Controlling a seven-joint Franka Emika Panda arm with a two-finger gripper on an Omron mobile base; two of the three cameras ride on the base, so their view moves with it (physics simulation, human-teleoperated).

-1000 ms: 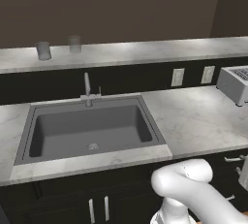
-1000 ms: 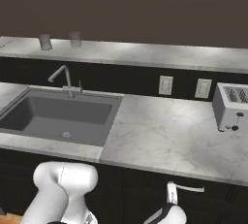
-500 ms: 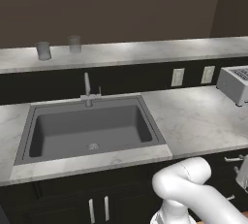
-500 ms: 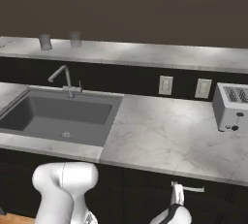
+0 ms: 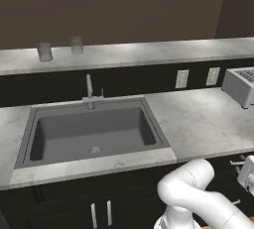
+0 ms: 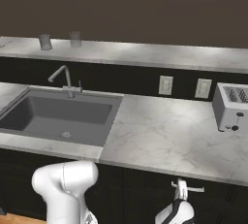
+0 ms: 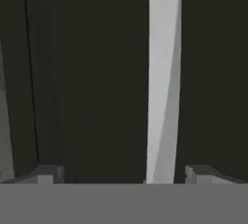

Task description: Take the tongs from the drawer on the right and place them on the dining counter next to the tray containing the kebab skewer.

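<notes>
Drawer [image 7: 97,82]: black front, silver bar handle [image 7: 162,72] close ahead; I see my gripper [image 7: 124,173] spread wide, holding nothing.

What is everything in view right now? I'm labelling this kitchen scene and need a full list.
dining counter: one, pale marble, raised ledge at the back.
cups: two, grey, on the ledge's left part.
worktop: one, pale marble, below the ledge.
sink: one, grey, set in the worktop's left half.
faucet: one, silver, behind the sink.
outlets: two, white, on the dark wall strip.
toaster: one, silver, worktop's right end.
drawer: one, black, under the worktop's right part.
drawer handle: one, silver bar.
gripper: open, fingers either side of the handle.
</notes>
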